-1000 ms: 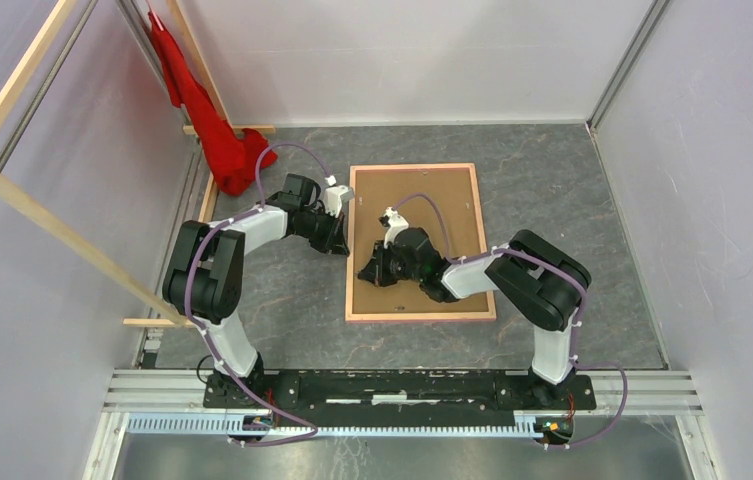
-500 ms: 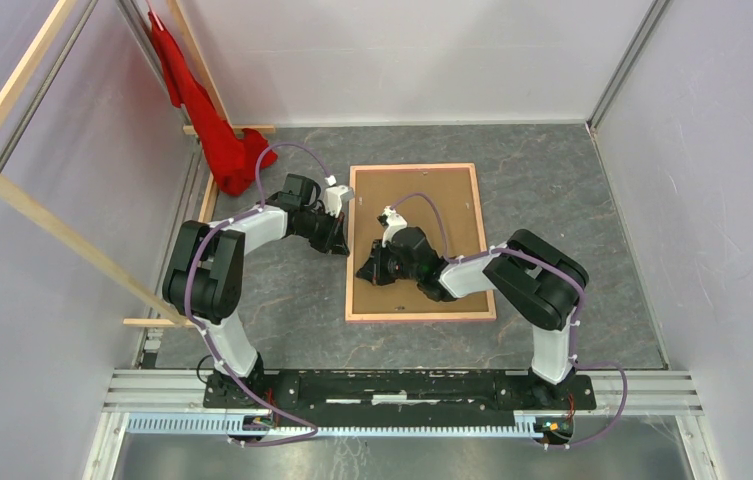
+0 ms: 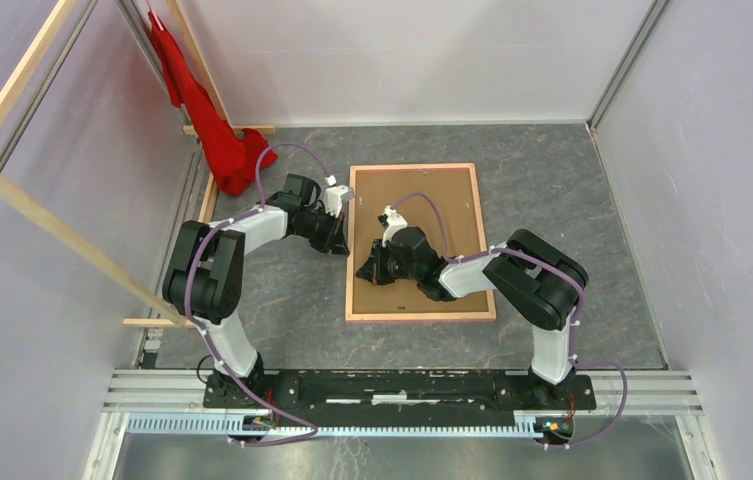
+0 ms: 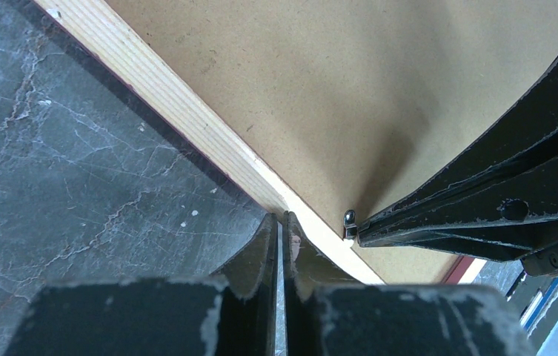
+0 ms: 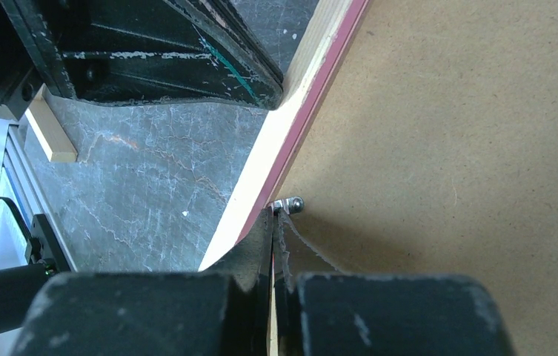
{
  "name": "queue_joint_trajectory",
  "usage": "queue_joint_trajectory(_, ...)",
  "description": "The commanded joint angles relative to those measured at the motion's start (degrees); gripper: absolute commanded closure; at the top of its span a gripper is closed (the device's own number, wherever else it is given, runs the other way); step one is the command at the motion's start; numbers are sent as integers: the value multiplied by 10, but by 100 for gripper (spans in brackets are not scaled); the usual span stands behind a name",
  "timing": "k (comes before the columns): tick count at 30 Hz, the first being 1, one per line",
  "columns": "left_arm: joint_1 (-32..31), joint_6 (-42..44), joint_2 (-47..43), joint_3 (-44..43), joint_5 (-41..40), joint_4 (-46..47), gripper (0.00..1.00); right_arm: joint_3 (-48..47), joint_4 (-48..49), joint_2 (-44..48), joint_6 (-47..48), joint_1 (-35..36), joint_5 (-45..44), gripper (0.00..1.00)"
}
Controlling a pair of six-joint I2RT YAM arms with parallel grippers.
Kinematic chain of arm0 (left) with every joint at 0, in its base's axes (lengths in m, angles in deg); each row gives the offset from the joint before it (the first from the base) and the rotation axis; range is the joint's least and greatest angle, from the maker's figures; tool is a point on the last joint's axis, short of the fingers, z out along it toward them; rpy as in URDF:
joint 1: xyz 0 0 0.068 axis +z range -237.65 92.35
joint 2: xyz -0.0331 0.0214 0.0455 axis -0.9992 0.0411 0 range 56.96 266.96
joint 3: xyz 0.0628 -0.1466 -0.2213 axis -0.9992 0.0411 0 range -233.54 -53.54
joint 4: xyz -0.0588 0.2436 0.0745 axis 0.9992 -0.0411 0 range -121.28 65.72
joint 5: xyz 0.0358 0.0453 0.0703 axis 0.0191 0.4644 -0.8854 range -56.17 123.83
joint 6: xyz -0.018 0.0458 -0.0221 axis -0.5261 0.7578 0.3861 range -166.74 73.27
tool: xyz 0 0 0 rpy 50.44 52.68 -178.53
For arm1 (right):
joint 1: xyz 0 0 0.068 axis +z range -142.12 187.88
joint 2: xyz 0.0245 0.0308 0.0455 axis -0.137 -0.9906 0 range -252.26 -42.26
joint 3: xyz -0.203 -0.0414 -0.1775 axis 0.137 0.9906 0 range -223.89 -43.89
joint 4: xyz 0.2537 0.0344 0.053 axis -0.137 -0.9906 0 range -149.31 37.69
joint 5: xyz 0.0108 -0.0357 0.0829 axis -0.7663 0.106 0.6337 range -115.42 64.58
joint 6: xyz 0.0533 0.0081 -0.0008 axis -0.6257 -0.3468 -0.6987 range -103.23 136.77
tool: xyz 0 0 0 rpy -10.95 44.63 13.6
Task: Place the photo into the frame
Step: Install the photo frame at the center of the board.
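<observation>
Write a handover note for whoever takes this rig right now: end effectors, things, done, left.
Left end effector: shut, tips on the left rail of the frame.
Right end effector: shut, tips at a small metal tab by that rail's inner edge.
Frame lies back up on the table, brown backing board set inside it. Photo not in view, perhaps under the board.
Done: board is in the frame.
Left: probably securing the board with the tabs; confirm the photo is inside.
</observation>
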Motion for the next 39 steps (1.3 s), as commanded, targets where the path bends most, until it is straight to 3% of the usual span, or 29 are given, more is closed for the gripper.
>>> queue_joint_trajectory(1,-19,2,13,12,-7,18,95,-14,-32,-33,9,2,-37,100)
queue_joint_trajectory(8,-15,10,8,-3,-5,-1,95,-9,-6,3,28,-5,-12,100)
queue_joint_trajectory(12,18,5,-6,-34,10,-10,95,13,28,73,33,-48,43,100)
queue_joint_trajectory(15,35,-12,8,-81,12,-8,91,-44,-18,78,64,-92,69,95)
queue_joint_trajectory(20,38,-47,77,-167,15,-1,68,-198,-99,-5,104,-152,106,86)
queue_joint_trajectory(22,38,-57,103,-194,16,-1,63,-265,-136,-49,120,-163,114,81)
queue_joint_trajectory(27,47,-67,143,-228,2,5,64,-408,-204,-155,143,-176,120,67)
queue_joint_trajectory(31,49,-69,152,-221,6,14,63,-451,-214,-194,146,-179,118,59)
queue_joint_trajectory(35,49,-73,165,-214,6,21,61,-481,-231,-229,146,-179,119,62)
queue_joint_trajectory(39,49,-83,173,-201,8,34,67,-487,-233,-247,142,-178,122,69)
